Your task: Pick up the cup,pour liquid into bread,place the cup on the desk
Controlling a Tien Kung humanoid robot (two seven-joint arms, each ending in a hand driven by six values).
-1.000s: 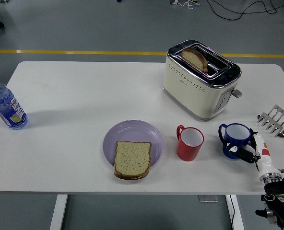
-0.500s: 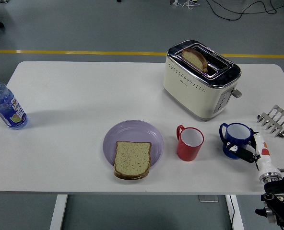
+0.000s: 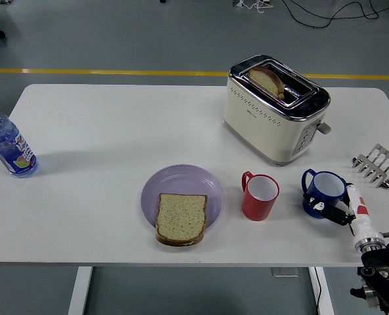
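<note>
Left of the toaster (image 3: 275, 108) you have one water bottle (image 3: 8, 146); below it one plate (image 3: 181, 184) with one bread slice (image 3: 181, 218), one red cup (image 3: 259, 195), one blue cup (image 3: 322, 190). Right hand (image 3: 342, 209) fingers (image 3: 327, 208) wrap the blue cup on the worktop (image 3: 115, 131).

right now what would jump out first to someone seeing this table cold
Probably the cream toaster toward the table's far right, a slice of bread standing in its slot. Next, the purple plate near the front centre with a bread slice overhanging its near rim, and the red cup just right of it. At the right front, the robot's right hand is wrapped around a blue cup.
</note>
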